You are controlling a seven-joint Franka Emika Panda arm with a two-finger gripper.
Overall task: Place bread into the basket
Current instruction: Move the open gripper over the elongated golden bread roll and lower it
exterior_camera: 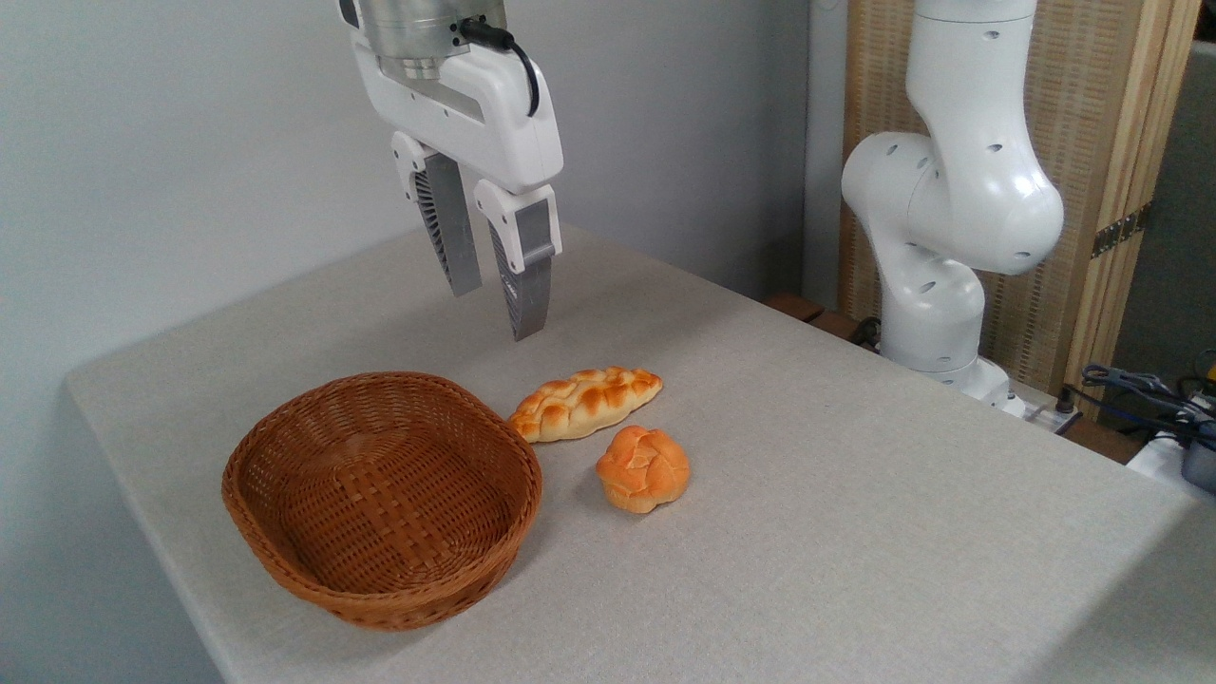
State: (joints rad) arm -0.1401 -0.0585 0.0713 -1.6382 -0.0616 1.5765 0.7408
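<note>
No transfer step is complete: the long golden-yellow braided bread (585,403) lies on the grey table (855,532), just beside the empty oval brown wicker basket (285,560), while the white two-finger gripper (496,302) hangs above, fully open and holding nothing.

Table (855,532) covered in pale grey-beige cloth, fills most of view. Plain light grey wall (190,142) behind, evenly lit, soft shadows. Right rear: woven reed screen (1092,114) in light wood frame, dark metal hinge on it. Far right edge: tangle of cables (1140,385) beside the table.
</note>
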